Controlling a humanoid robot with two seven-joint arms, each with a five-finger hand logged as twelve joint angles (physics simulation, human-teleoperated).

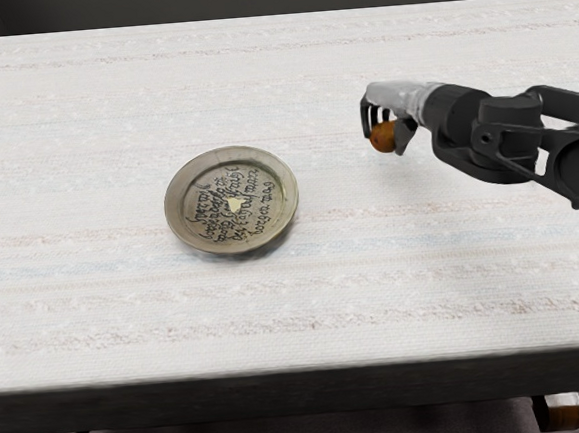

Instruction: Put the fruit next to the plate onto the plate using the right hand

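A round olive-grey plate (231, 199) with dark script on it lies flat on the table, left of centre. To its right, a small orange-brown fruit (383, 136) sits inside the curled fingers of my right hand (387, 129). The right arm reaches in from the right edge, dark and bulky, with the hand pointing left. The hand is shut on the fruit, and the fingers cover part of it. Whether the fruit touches the tabletop or hangs just above it cannot be told. A wide gap separates the hand from the plate's right rim.
The whitish woven tabletop (127, 320) spans the whole view, with its dark front edge at the bottom and a dark strip behind the far edge. Nothing but the plate, the fruit and the arm shows on it.
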